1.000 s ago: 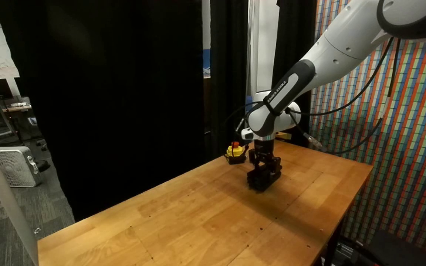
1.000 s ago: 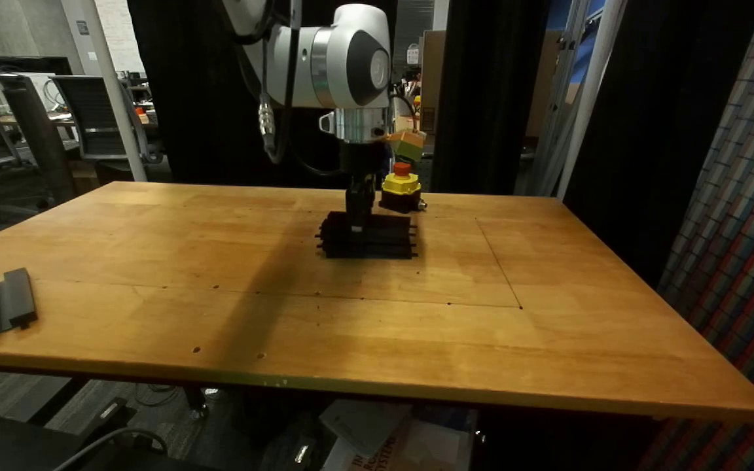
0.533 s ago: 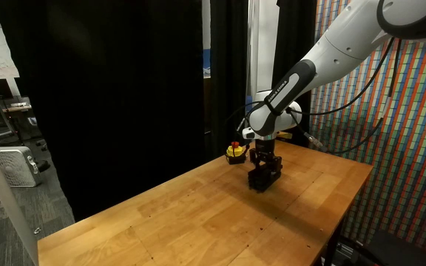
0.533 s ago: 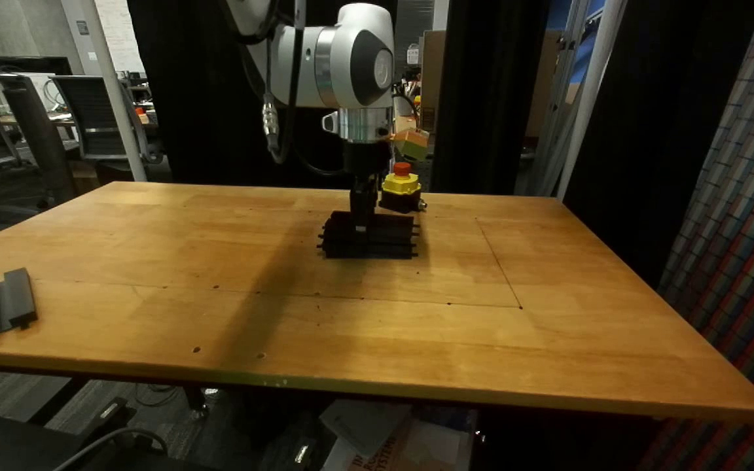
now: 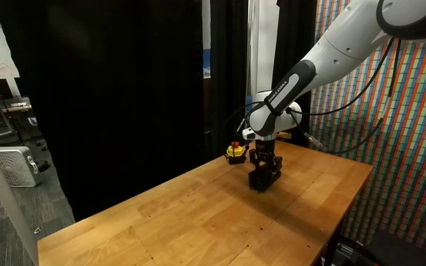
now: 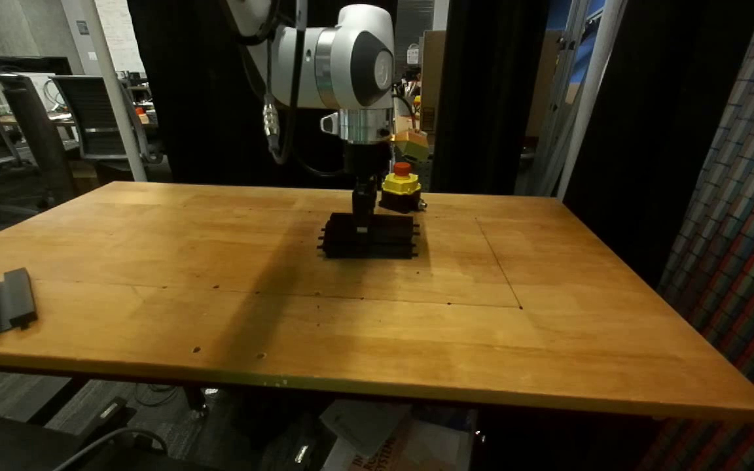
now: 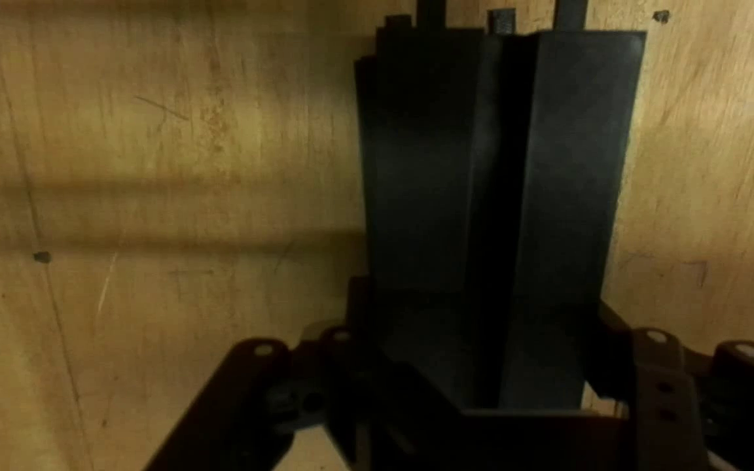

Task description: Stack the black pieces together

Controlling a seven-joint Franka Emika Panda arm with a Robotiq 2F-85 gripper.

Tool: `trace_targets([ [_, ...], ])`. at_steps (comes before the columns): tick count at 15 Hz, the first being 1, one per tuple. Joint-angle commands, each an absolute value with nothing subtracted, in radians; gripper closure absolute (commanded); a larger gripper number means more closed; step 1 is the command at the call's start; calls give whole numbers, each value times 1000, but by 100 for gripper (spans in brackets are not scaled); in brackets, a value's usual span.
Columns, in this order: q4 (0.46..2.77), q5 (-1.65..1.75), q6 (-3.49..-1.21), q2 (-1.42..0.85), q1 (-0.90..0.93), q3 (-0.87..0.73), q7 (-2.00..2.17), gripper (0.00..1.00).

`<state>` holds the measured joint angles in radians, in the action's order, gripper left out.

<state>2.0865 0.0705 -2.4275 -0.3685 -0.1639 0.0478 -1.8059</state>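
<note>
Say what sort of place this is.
Probably a robotics lab: a jointed white-and-black robot arm, a red-topped yellow-and-black emergency-stop box, and a dark rectangular-backed office chair.

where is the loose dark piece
In an exterior view, the loose dark piece lies at far left near the table's front edge, apart from the claw and black pieces.
</note>
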Motion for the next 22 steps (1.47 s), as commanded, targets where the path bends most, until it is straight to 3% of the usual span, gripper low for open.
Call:
trace_targets([
  [1,2080,54,-2428,-367,-171,48,-1844,54],
  [2,2080,55,-2425,-366,-171,47,-1843,54],
  [3,2079,53,-2419,-366,-171,46,-1838,33],
  [4,2079,53,-2417,-365,-172,45,-1837,7],
  [6,2079,52,-2412,-363,-174,44,-1834,1],
  [15,2058,76,-2297,-289,-130,32,-1704,0],
  [22,1868,50,-2161,-317,-24,60,-1345,0],
])
